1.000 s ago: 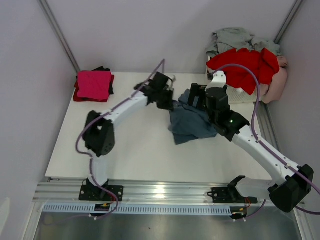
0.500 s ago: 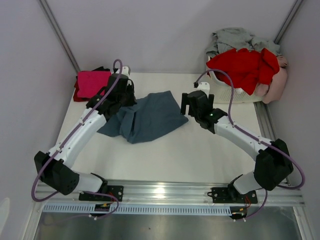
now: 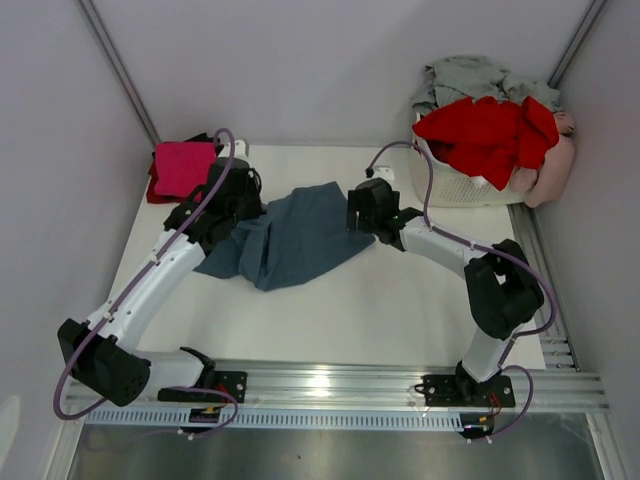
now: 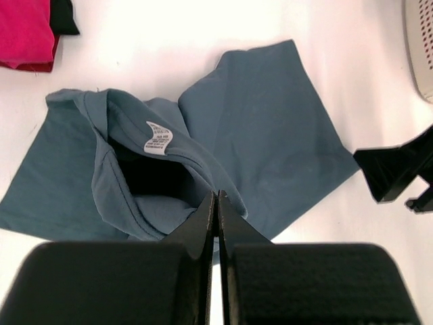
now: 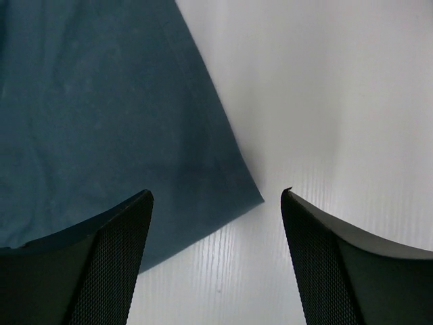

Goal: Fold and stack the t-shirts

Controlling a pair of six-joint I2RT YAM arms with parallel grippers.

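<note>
On table [image 3: 400, 310], left gripper [image 4: 216, 198] clamped on blue-grey t-shirt [image 3: 300, 235]; right gripper [image 5: 216, 195] jaws apart over its corner.

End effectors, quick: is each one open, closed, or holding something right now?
Left end effector: closed, pinching a fold of the slate blue-grey cotton t-shirt.
Right end effector: open, holding nothing, its fingers either side of that t-shirt's corner.
</note>
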